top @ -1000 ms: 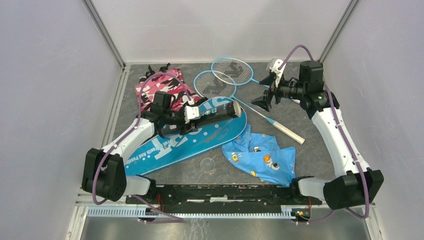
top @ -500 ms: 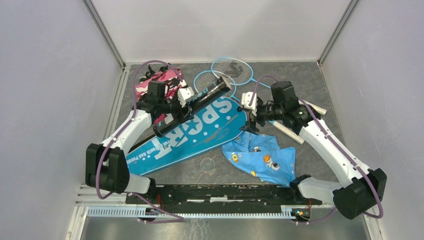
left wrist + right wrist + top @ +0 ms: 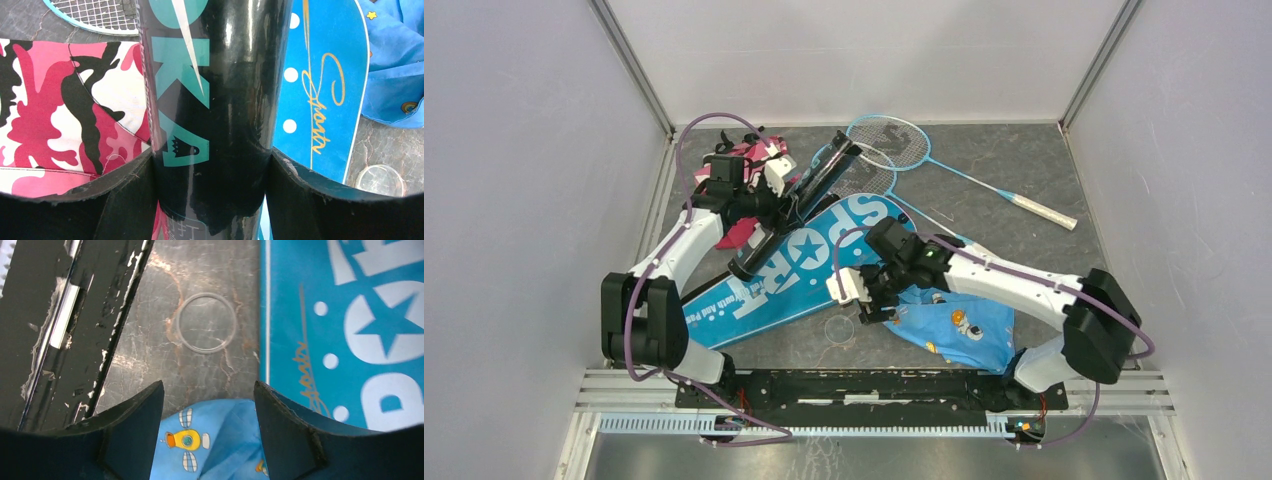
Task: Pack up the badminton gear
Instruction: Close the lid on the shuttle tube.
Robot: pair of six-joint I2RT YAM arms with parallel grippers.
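The left gripper [image 3: 209, 159] squeezes the black tube [image 3: 225, 75] over the blue cover [image 3: 320, 75]. The right gripper [image 3: 207, 390] is open above the blue cloth [image 3: 220, 440], near a clear ring [image 3: 205, 322].

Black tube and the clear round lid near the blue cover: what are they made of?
Black tube: glossy plastic or laminated card, judging by sharp highlights over printed teal letters. Clear round lid: likely transparent plastic; the table shows through it.

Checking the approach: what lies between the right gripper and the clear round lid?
Right wrist view: the blue cloth edge at the right gripper, then bare table up to the clear round lid.
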